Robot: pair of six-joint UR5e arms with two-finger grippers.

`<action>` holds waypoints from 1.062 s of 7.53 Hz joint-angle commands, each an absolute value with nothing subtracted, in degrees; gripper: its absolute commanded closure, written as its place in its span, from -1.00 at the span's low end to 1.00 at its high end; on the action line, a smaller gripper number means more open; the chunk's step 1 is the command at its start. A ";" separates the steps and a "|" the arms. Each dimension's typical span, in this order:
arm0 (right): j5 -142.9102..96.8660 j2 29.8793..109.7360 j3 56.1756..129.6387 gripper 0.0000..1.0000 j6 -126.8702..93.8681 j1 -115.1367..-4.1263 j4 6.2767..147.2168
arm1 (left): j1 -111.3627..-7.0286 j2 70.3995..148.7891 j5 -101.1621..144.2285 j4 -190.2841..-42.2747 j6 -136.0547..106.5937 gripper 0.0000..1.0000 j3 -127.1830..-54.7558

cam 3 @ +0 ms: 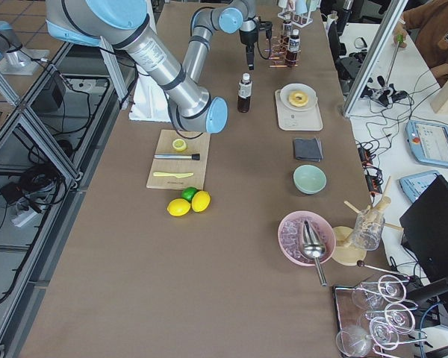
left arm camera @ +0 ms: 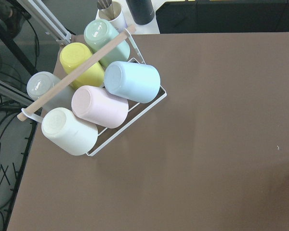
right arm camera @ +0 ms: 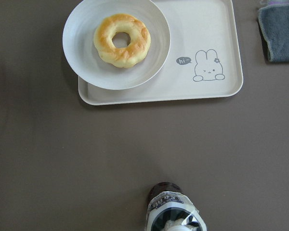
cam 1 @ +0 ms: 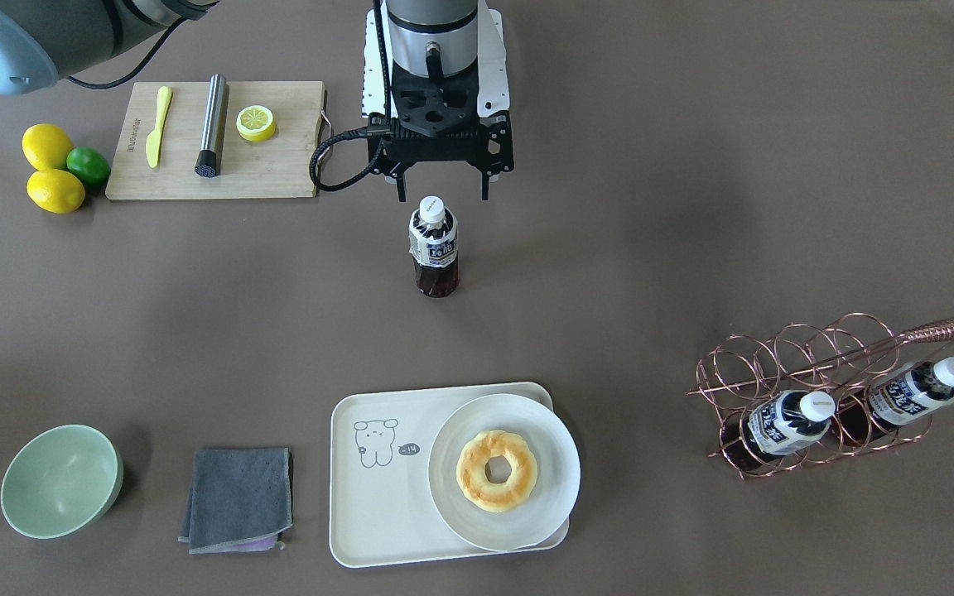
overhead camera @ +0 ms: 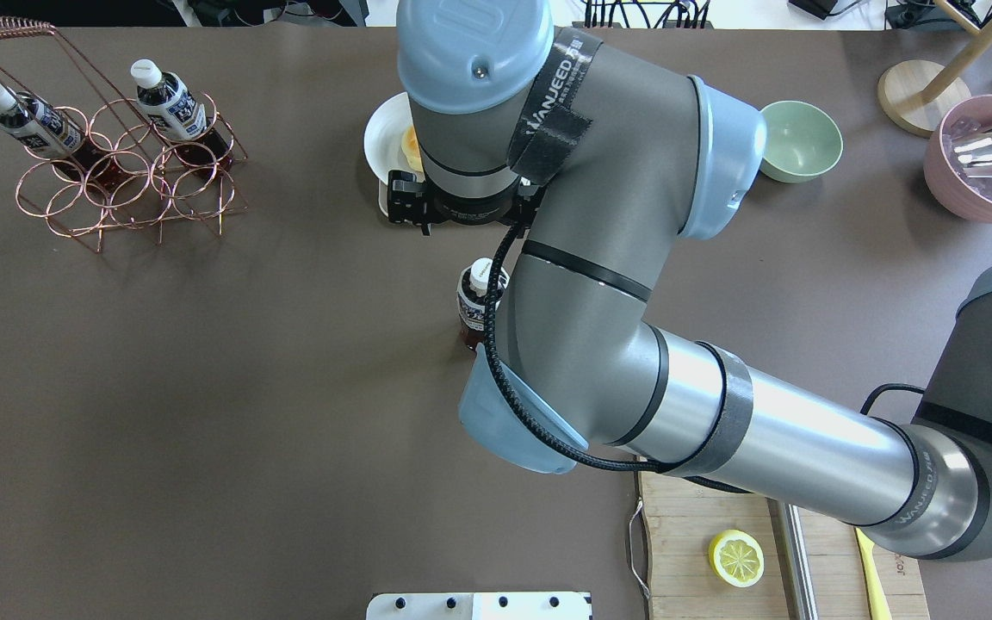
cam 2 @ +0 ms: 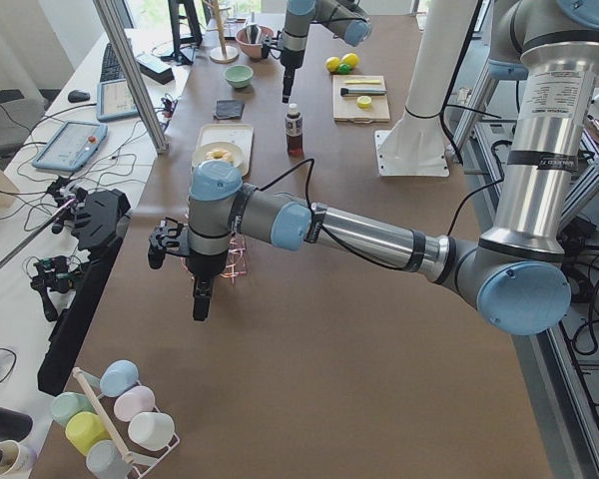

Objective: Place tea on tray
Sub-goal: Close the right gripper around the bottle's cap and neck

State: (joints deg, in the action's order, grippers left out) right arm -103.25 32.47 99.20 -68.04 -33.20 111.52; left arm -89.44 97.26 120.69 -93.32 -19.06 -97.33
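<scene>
Though well apart from the tray (cam 1: 378, 513) rim, tea (cam 1: 434, 248) upright near spread right hand (cam 1: 443, 197).

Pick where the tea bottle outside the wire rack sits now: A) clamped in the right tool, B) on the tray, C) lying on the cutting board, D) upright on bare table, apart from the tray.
D: the tea stands upright on the table, apart from the tray, and the right tool is open and clear of it.

tea (cam 1: 433, 248) dark brown, white cap | tray (cam 1: 369, 517) cream | cloth (cam 1: 237, 497) grey
</scene>
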 commanded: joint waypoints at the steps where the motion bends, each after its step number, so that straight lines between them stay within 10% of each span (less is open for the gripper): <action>1: -101.61 32.52 97.91 -0.97 -67.77 -32.96 110.57 | -90.26 94.13 126.39 -92.38 -12.58 -0.96 -96.86; 8: -101.69 38.85 98.44 -0.97 -68.47 -30.94 102.39 | -90.26 89.82 133.42 -93.08 -12.30 -0.96 -95.98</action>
State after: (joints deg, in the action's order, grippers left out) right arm -101.78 37.94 98.35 -68.46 -31.13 103.22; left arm -90.32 89.78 133.43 -93.09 -12.31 -96.04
